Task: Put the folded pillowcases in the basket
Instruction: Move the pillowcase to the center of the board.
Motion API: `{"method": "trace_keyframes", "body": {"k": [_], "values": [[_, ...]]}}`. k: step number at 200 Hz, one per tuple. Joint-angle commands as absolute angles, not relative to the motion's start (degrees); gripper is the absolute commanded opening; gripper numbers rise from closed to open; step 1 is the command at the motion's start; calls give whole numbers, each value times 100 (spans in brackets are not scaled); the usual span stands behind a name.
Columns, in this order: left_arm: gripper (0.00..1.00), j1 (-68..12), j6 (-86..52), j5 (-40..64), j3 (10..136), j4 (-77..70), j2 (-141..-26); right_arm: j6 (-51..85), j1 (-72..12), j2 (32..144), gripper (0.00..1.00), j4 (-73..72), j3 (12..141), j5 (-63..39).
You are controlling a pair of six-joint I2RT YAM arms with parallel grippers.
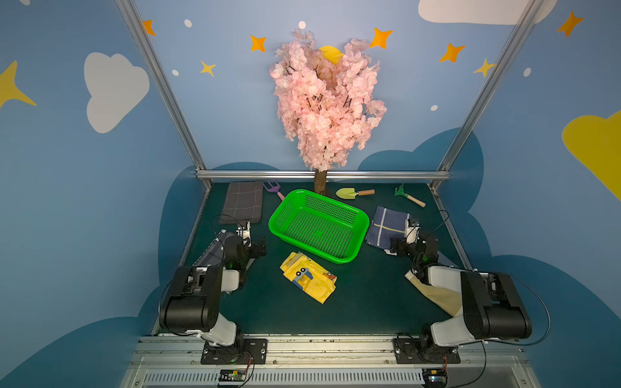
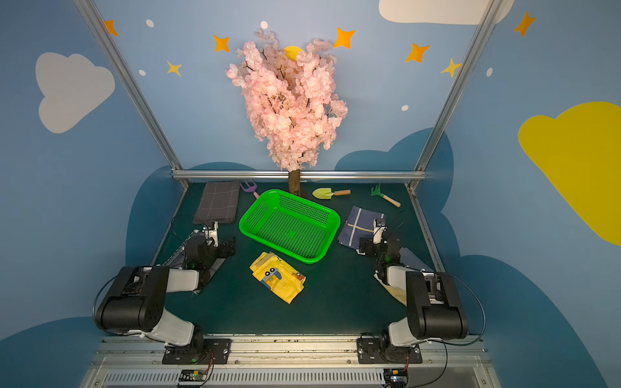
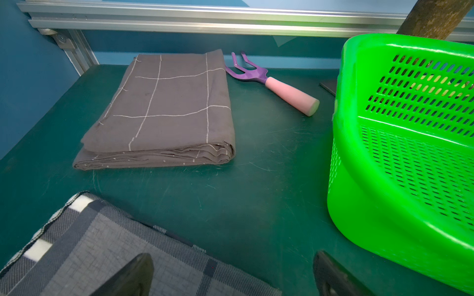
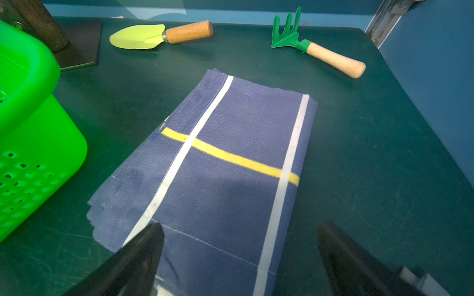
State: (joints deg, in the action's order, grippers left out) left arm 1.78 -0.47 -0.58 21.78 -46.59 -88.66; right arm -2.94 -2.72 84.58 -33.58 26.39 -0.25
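Basket point(image 1: 329, 206) sits empty at mid-table, its far end close to the tree trunk point(image 1: 320, 183). Folded cloths lie around it on the green table point(image 1: 369, 302), none inside. A grey cloth point(image 1: 242, 201) is at far left, a navy cloth point(image 1: 386, 226) just right of the basket, and a yellow cloth point(image 1: 307, 277), loosely folded, just near of it. A plaid cloth point(image 3: 102, 251) lies under the left arm, and a beige cloth point(image 1: 437, 297) is mostly hidden under the right arm. Which of these is the pillowcase cannot be told from here.

Left gripper point(image 3: 233, 256) hangs low with jaws spread wide and nothing between them, one finger over the plaid cloth and the other over bare table. Right gripper point(image 4: 241, 225) hangs over the near end of the navy cloth, jaws likewise spread and empty.

Fork point(image 3: 269, 82) lies between grey cloth and basket. Trowel point(image 4: 159, 36) and rake point(image 4: 315, 51) lie along the far edge at right.
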Motion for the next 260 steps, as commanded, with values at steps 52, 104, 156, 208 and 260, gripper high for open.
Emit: {"method": "trace_keyframes", "body": {"k": [52,104,156,208,260], "values": [[100,136,-518,-106,3313,-1656,-6444,165,-579,7192,98,1322,5291,-8],[100,-123,-843,842,5091,1608,-5639,1647,-1062,5669,98,2091,5443,-1186],[100,-473,-1653,1224,4450,2115,-4719,2477,-1249,4451,98,2261,4490,-2427],[99,-671,-1565,1223,4982,3824,-5681,3215,-2550,4207,98,3550,4221,-1512],[99,-673,-1486,1684,4992,4415,-6392,5238,-4767,5112,98,2668,3180,-814]]}}
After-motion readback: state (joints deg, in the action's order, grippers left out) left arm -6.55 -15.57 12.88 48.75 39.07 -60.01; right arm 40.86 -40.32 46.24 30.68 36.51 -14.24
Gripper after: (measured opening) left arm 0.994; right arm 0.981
